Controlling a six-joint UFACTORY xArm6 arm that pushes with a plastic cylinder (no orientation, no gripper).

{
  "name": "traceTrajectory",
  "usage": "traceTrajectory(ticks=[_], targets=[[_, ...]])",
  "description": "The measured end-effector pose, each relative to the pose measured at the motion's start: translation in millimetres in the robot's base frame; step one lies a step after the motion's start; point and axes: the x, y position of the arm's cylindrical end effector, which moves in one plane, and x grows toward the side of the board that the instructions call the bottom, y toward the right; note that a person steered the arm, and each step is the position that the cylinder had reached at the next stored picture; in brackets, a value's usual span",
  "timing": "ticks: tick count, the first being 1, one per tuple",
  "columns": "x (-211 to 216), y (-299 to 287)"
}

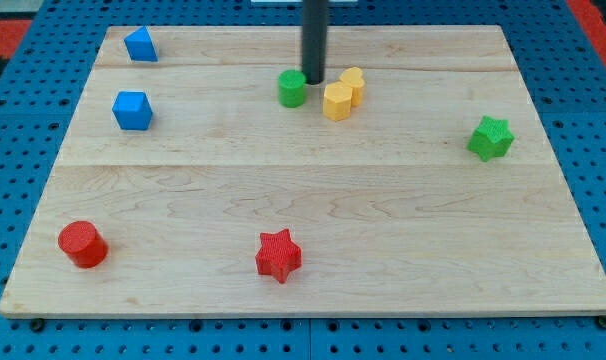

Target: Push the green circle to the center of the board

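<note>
Green circle, a short plastic-looking cylinder (292, 88), sits at 12 o'clock of the wooden board (313, 200), well above centre. My tip (313, 80), a bare rod with no pincer to open or close, touches its 2 o'clock edge. Likely light, rigid, slides easily; push squarely from 12 o'clock so it doesn't roll off.

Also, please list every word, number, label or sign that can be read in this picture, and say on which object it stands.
None: no readable text anywhere in the camera view.
The wooden board shows only grain.
The blocks, such as the green circle beside my tip, are plain coloured.
The blue perforated surface around the board bears only holes.
</note>
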Motion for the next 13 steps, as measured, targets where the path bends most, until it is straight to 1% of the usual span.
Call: traceTrajectory(ticks=[1,2,3,4,5,7,9,10,11,12,13], targets=[[-22.8,-0.7],[-6.4,-22.2],[34.1,-5.7],[38.8,-15.6],[17.2,-57.0],[38.1,-61.8],[46.1,-60.6],[58.3,-38.2],[96.1,-19.8],[108.4,-48.0],[128.3,-44.3]])
